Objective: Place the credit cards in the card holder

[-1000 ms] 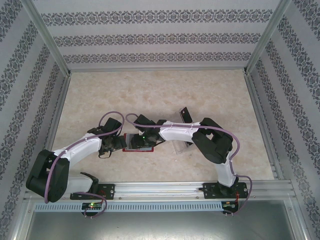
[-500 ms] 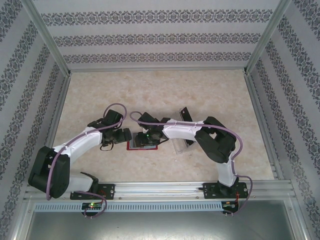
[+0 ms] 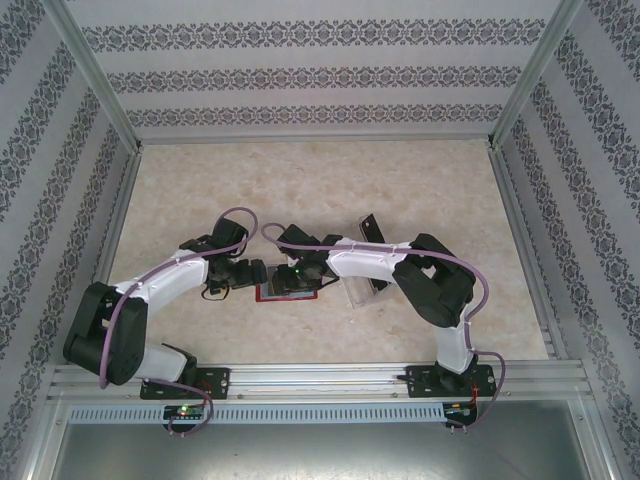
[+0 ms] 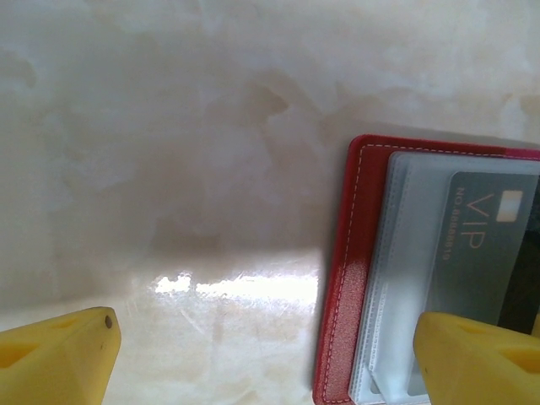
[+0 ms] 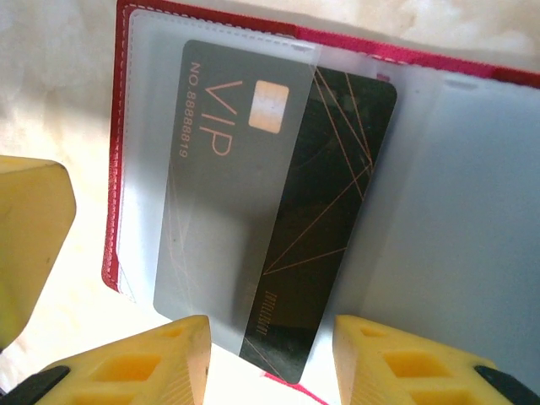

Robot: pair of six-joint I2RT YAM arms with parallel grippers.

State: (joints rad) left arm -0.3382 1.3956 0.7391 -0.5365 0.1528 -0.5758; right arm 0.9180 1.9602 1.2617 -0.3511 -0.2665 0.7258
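Observation:
The red card holder (image 5: 116, 211) lies open on the table, its frosted inner pockets facing up. A dark credit card (image 5: 337, 194) marked VIP sits about half inside the left pocket, its lower right part still bare. My right gripper (image 5: 272, 359) is open, one yellow finger on each side of the card's near end. My left gripper (image 4: 266, 354) is open wide at the holder's (image 4: 342, 278) left edge, its right finger (image 4: 481, 359) over the pocket holding the card (image 4: 481, 245). From above, both grippers (image 3: 248, 272) (image 3: 292, 276) meet over the holder (image 3: 285, 295).
A clear plastic tray (image 3: 358, 290) lies just right of the holder under the right arm, with another dark card (image 3: 372, 228) at its far end. A yellow finger (image 5: 29, 245) of the left gripper stands left of the holder. Patterned walls enclose the table.
My left gripper has moved right and a little farther away, up to the holder's left edge. The right gripper has shifted slightly right over the holder.

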